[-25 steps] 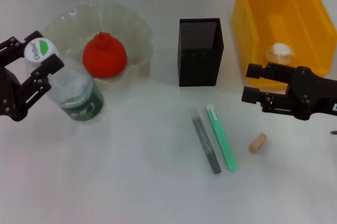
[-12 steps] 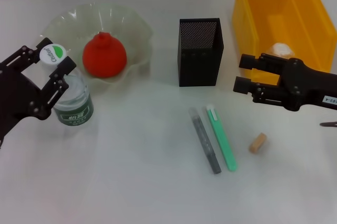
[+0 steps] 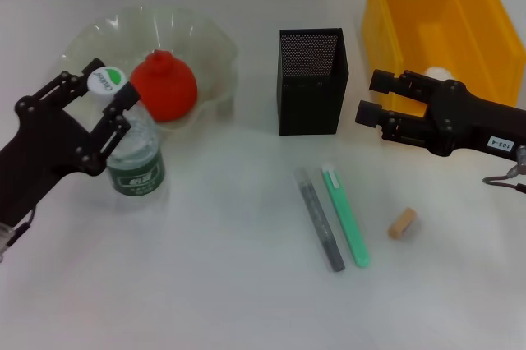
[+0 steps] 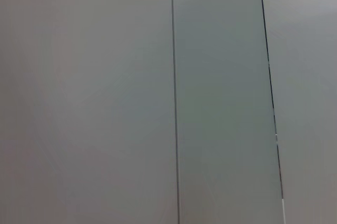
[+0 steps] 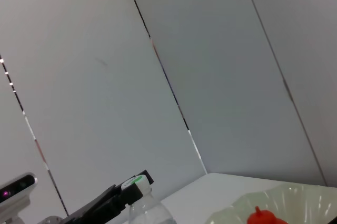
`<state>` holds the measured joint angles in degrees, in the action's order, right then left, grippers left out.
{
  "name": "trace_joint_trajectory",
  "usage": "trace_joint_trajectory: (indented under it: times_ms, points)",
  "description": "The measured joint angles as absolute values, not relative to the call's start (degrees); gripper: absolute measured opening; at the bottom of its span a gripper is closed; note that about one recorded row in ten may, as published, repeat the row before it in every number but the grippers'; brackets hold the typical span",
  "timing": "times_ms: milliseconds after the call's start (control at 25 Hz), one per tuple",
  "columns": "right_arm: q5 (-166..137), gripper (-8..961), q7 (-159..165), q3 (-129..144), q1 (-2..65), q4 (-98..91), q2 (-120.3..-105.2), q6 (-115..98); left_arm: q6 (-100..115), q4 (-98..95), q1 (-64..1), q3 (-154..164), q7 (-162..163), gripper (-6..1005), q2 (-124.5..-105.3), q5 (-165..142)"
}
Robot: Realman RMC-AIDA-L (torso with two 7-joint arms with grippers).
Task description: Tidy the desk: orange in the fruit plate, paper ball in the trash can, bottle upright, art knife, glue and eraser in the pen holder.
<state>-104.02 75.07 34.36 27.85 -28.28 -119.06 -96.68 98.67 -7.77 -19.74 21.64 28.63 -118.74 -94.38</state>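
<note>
In the head view, the left gripper (image 3: 100,102) sits at the left of the frame with its two black fingers (image 3: 123,103) clamped around the white and green cap of the bottle, and the bottle stands nearly upright on the white table (image 3: 214,284), its base just in front of the fruit plate (image 3: 209,46). The orange (image 3: 164,85) lies inside that plate, at upper left of the frame, right beside the bottle's cap. The right gripper (image 3: 371,97) hangs at the right of the frame with its jaws spread apart and nothing between them, fingertips pointing toward the pen holder (image 3: 312,80), which stands upright near the top centre. Behind the right gripper, the trash can (image 3: 403,5) fills the upper right corner, and the paper ball (image 3: 440,75) shows inside it, partly hidden by the arm. Lower, right of centre, the glue (image 3: 321,220) and the art knife (image 3: 346,215) lie side by side on the table, close but apart, and the eraser (image 3: 402,223) rests a little farther right. The right wrist view shows the bottle's cap (image 5: 135,183) and the orange (image 5: 266,217) low in the frame.
</note>
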Motion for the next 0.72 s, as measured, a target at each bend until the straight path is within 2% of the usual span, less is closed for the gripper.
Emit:
trace_joint_trajectory:
  times_ms: [480,720]
  points:
    - [-104.02,769,74.26,34.33,27.57,-28.08,-119.1,-96.08,100.09,-5.55,-20.46,21.09,28.57,452,-118.84,-93.93]
    - [-103.8,769,74.21,34.07,27.36,-28.13,-119.09,-96.43,111.83,-10.31,-19.17,19.2,33.31,667,-118.3,-93.81]
